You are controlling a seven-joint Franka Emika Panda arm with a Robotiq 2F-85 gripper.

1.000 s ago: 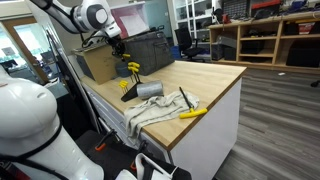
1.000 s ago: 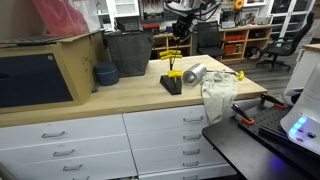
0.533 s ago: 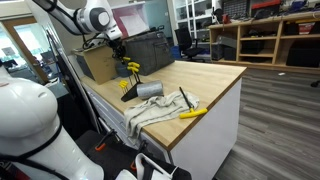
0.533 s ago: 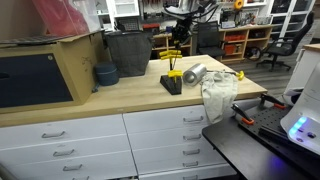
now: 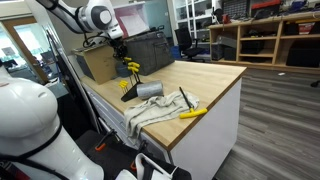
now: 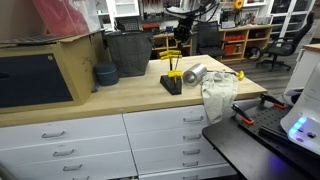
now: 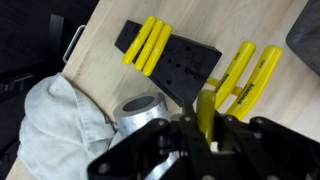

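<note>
In the wrist view my gripper (image 7: 205, 128) is shut on a yellow handle (image 7: 205, 108), which stands up between the jaws. Just below it lies a black holder block (image 7: 175, 66) with three yellow handles (image 7: 148, 45) at one end and a pair (image 7: 247, 75) at the other. In both exterior views the gripper (image 5: 120, 50) (image 6: 180, 32) hangs above this block (image 5: 127, 94) (image 6: 172, 84) on the wooden counter. A metal cup (image 7: 140, 108) (image 6: 194, 73) lies on its side beside the block.
A white cloth (image 5: 150, 112) (image 6: 218, 96) hangs over the counter edge with a yellow tool (image 5: 192, 113) on it. A dark bin (image 6: 128, 52), a blue bowl (image 6: 105, 73) and a cardboard box (image 5: 96, 65) stand behind the block. Drawers (image 6: 100, 140) sit under the counter.
</note>
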